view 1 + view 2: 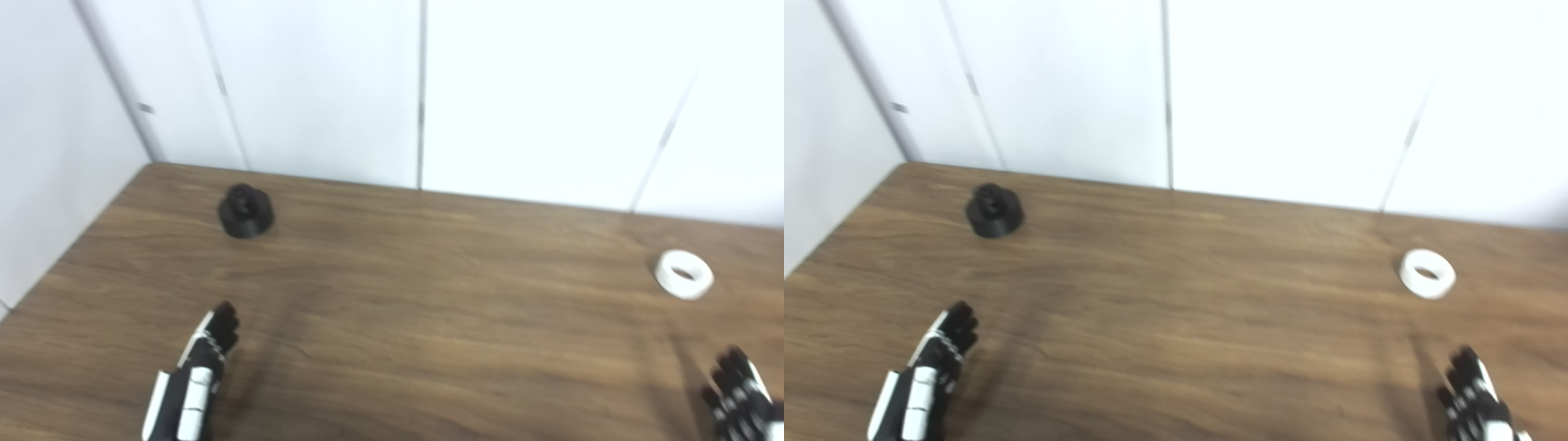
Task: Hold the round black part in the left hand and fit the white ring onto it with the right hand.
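Two hands reach in over the wooden surface (429, 318), and neither one holds anything. On the left side, the left hand (199, 361) hovers low near the front edge, its black fingers (223, 324) stretched forward and lying close together, empty. Well beyond it, toward the far left corner near the white wall panels (318, 92), sits the round black part (246, 211), resting alone on the wood with clear space between it and the hand. Over on the right, the right hand (1476, 398) shows only partly at the bottom edge, its fingers (1464, 364) spread a little apart and gripping nothing. The white ring (1426, 273) lies flat on the surface ahead of that hand, its hole facing upward, near it but not touching. Black part and ring lie far apart, on opposite sides of the surface. Both views are somewhat blurred, so finer details of the black part's top cannot be made out.
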